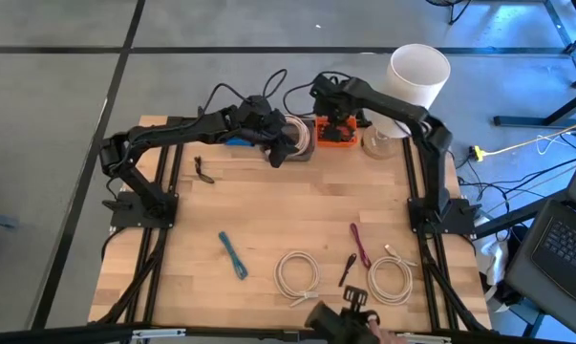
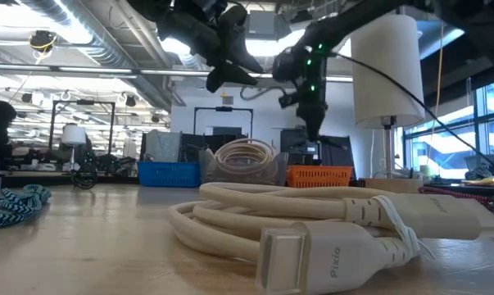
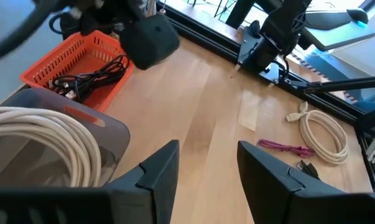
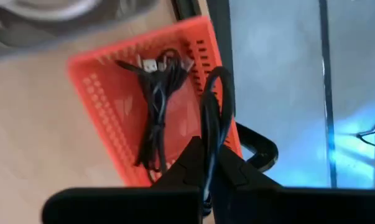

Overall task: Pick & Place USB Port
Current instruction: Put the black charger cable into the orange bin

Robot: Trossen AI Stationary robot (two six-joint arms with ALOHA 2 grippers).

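Observation:
An orange basket (image 4: 94, 87) stands at the table's far edge with a black USB cable (image 4: 155, 118) bundled inside; it also shows in the high view (image 1: 337, 140). My right gripper (image 4: 209, 163) hangs above the basket's far side, shut on a second black cable (image 4: 213, 106). My left gripper (image 3: 207, 158) is open and touches nothing. It hovers beside a grey bin (image 3: 106, 134) that holds a white cable coil (image 3: 32, 134), just left of the basket (image 1: 297, 134). My right gripper pinches the black cable between its two fingers, which point down from above. A loop of the cable (image 4: 207, 134) sticks out past the fingertips and hangs over the basket's far rim, lifted clear.
The near half of the table holds a blue cable (image 1: 232, 254), two white cable coils (image 1: 295, 275) (image 1: 391, 280), a magenta cable (image 1: 359, 244) and a short black cable (image 1: 348, 268). A small black cable (image 1: 202, 170) lies at the left. A blue bin (image 1: 238, 140) and a white lamp (image 1: 418, 75) stand at the far edge.

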